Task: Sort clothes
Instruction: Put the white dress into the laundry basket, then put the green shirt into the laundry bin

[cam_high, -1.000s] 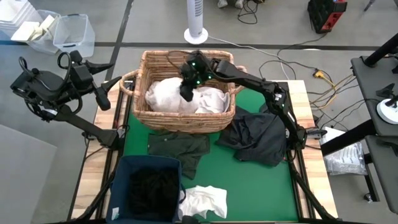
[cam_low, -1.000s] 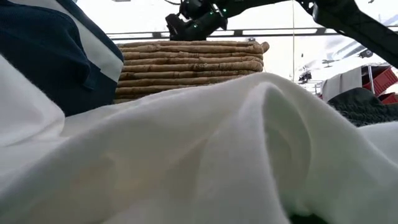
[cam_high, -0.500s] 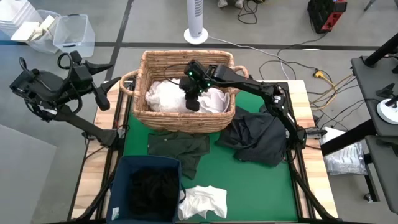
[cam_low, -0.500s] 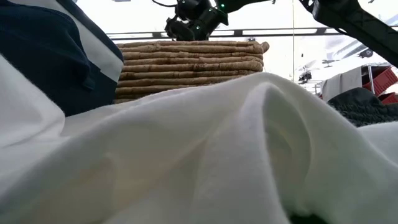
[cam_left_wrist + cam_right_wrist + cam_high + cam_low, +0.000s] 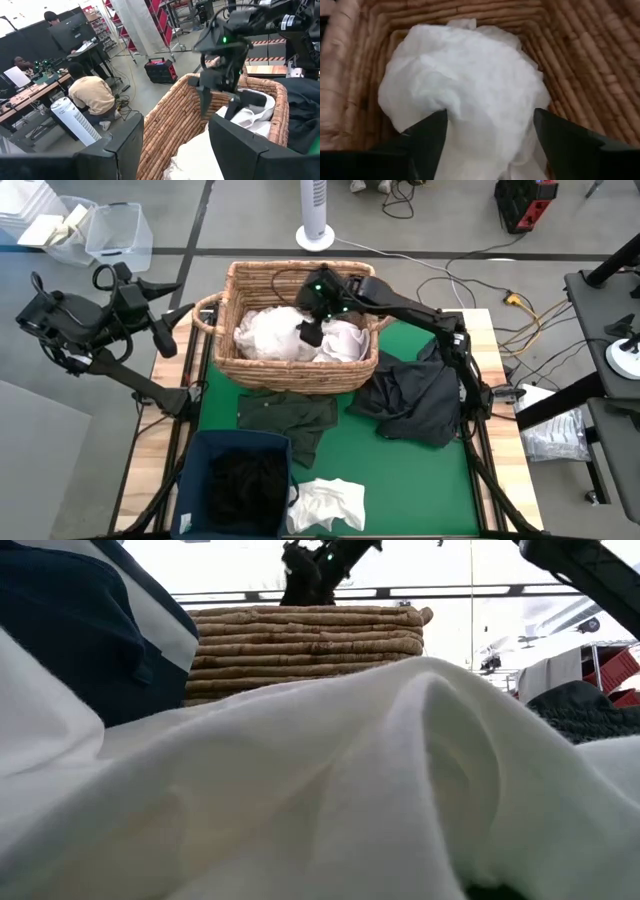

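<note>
Two white garments (image 5: 295,335) are seen bunched inside the basket (image 5: 240,360) at the far middle of the counter (image 5: 420,480). The right pincer (image 5: 310,332) is held just above them, fingers (image 5: 427,132) set apart with white cloth between them, nothing clamped. A dark grey garment (image 5: 415,400) is spread on the green mat to the right of the basket, and a dark olive one (image 5: 290,412) lies just in front of the basket. Black clothes (image 5: 240,480) are seen inside the bin (image 5: 195,445) at the near left, with a white garment (image 5: 328,502) crumpled just beside it. The left pincer (image 5: 165,330) is held off the counter's left edge, fingers (image 5: 127,145) apart and empty. A seated person (image 5: 92,97) is noted in the room behind.
</note>
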Controlling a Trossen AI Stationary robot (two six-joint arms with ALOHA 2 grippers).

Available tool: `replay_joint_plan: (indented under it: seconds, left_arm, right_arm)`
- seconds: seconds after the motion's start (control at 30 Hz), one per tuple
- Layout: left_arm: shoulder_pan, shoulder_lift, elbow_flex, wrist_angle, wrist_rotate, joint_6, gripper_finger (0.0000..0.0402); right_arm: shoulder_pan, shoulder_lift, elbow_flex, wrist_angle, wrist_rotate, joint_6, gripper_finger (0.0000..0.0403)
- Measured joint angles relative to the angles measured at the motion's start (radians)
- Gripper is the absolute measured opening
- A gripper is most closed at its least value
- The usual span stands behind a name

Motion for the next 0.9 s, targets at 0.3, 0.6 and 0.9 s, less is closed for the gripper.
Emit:
replay_joint_plan:
  seconds: [0.3,0.6,0.9]
  left_arm:
    - [0.0,0.025,-0.006,0.017,0.0,-0.067,0.0201]
    - [0.0,0.13,-0.006,0.125,0.116,-0.069,0.0201]
    - [0.0,0.258,-0.006,0.184,0.207,-0.085,0.0201]
  right_arm:
    - [-0.004,-0.125,0.0,-0.048,0.005,0.055,0.0324]
    - [0.021,-0.298,0.0,-0.188,0.016,0.049,0.0293]
    - [0.099,-0.418,0.0,-0.344,0.025,0.08,0.0261]
